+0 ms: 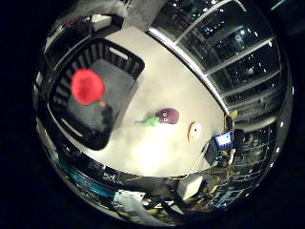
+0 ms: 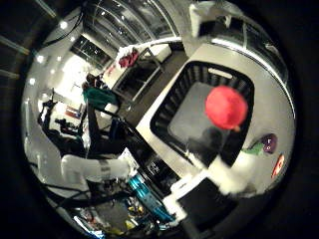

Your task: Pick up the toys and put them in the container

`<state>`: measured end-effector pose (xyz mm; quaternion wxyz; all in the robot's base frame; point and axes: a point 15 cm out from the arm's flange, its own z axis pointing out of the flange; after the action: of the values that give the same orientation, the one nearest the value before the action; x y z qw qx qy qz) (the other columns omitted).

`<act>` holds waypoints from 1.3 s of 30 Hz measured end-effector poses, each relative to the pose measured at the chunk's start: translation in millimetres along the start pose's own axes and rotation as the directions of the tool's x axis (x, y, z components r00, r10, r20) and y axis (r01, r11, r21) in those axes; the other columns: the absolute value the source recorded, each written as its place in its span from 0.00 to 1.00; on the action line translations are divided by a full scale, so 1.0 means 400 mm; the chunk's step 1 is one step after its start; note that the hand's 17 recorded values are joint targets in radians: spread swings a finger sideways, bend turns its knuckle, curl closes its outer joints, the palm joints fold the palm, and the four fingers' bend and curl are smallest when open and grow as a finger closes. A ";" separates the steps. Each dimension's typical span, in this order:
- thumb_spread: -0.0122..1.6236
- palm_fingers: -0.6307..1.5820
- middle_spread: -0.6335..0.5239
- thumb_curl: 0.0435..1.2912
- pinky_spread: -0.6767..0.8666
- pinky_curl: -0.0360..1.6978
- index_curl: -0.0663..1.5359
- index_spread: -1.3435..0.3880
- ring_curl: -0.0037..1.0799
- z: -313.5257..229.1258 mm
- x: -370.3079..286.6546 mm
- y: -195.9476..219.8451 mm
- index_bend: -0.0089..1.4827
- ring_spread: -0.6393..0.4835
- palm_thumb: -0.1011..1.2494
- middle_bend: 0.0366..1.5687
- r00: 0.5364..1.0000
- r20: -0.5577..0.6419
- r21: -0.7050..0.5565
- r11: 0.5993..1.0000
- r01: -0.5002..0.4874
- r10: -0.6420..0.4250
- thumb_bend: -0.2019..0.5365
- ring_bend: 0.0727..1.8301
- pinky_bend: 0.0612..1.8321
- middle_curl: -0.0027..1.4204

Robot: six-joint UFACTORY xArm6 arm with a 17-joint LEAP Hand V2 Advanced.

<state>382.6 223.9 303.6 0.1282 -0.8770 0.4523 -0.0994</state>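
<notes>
- Fingers (image 2: 224,177) show only as white parts at the view's edge; I cannot tell if they grip anything.
- Red ball (image 1: 87,86) appears over the black basket (image 1: 125,52), below the fingers.
- Eggplant toy (image 1: 163,116) and orange toy (image 1: 194,131) lie on the table (image 1: 157,157) beside the basket, well apart from the fingers.
- Risk: the ball may bounce out over the low rim.

small orange-and-white toy (image 1: 194,131) beside the eggplant toy (image 1: 167,116), perhaps a fish

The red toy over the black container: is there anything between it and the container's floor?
Nothing visible. The red toy shows over the black container, whose grey floor below shows only a dark shadow.
</notes>
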 end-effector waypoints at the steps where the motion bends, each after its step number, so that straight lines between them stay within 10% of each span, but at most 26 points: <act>1: 0.58 0.26 0.57 0.27 0.71 0.22 0.24 0.49 0.18 0.001 0.000 0.003 0.16 0.71 0.64 0.16 1.000 0.001 -0.005 1.000 0.005 -0.005 0.23 0.20 0.35 0.19; 19: 0.58 0.32 0.58 0.24 0.71 0.18 0.21 0.53 0.21 0.023 0.483 0.187 0.11 0.71 0.59 0.11 0.962 -0.132 -0.075 0.966 -0.248 0.237 0.23 0.15 0.27 0.22; 39: 0.62 0.30 0.60 0.21 0.71 0.19 0.20 0.55 0.22 0.142 1.237 0.518 0.11 0.73 0.49 0.10 0.766 -0.276 -0.092 0.778 -0.622 0.580 0.23 0.12 0.25 0.23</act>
<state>522.5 -289.2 213.2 0.0209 -0.6750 0.7286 -0.1140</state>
